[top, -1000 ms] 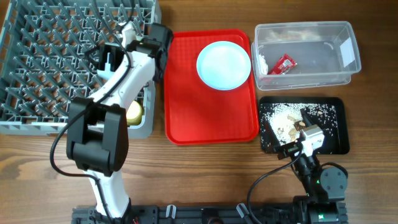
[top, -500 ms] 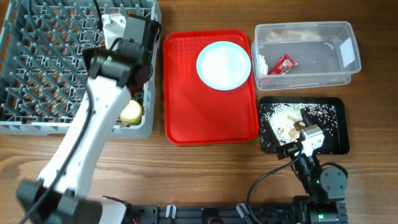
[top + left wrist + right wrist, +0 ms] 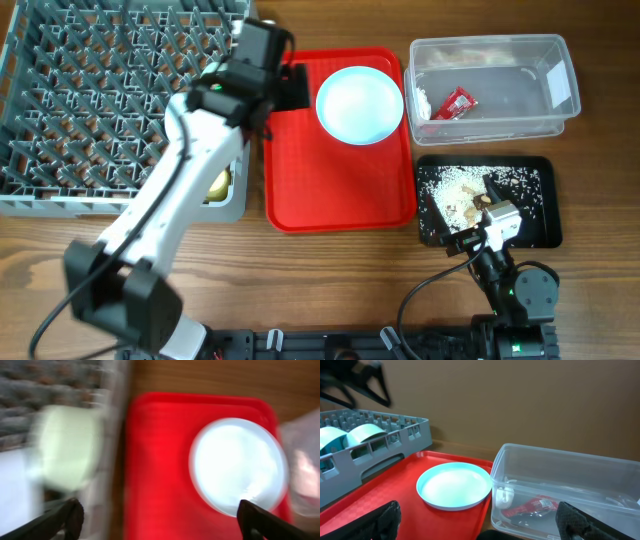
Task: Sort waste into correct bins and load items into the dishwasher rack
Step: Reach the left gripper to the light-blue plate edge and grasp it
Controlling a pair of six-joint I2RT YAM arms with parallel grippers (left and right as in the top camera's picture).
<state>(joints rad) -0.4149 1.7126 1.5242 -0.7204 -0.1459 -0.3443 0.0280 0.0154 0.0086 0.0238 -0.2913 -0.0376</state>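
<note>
Pale blue plate (image 3: 360,104) sits on red tray (image 3: 330,190), far-right part. Left gripper (image 3: 297,88) over tray's left edge, just beside plate, fingers spread wide, empty. Right gripper (image 3: 477,520) held up by black tray (image 3: 545,165), spread wide, empty. Red wrapper (image 3: 459,102) in clear tub (image 3: 490,48).

- Overhead: bright, even, soft light from above; desk (image 3: 330,270) grain crisp, no hard glare.
- Shadows round the red tray (image 3: 340,150) are faint, short and soft-edged.
- Left arm (image 3: 190,190), left of the tray, slightly soft at its edges.
- Left wrist: heavy motion blur everywhere; tray rim smeared, plate (image 3: 235,467) on the tray washed near white, rack (image 3: 50,390) left of the tray just grey streaks.
- Left end effector (image 3: 160,519) tips dark and soft, near side of the tray.
- Right wrist: dimmer, warmer, mostly sharp; clear tub (image 3: 560,485) right of the tray shows pale sheen on its walls.
- Right end effector (image 3: 480,520) tips black, out of focus, in front of the tray; dark blurred shape beyond the tray's far left.
</note>
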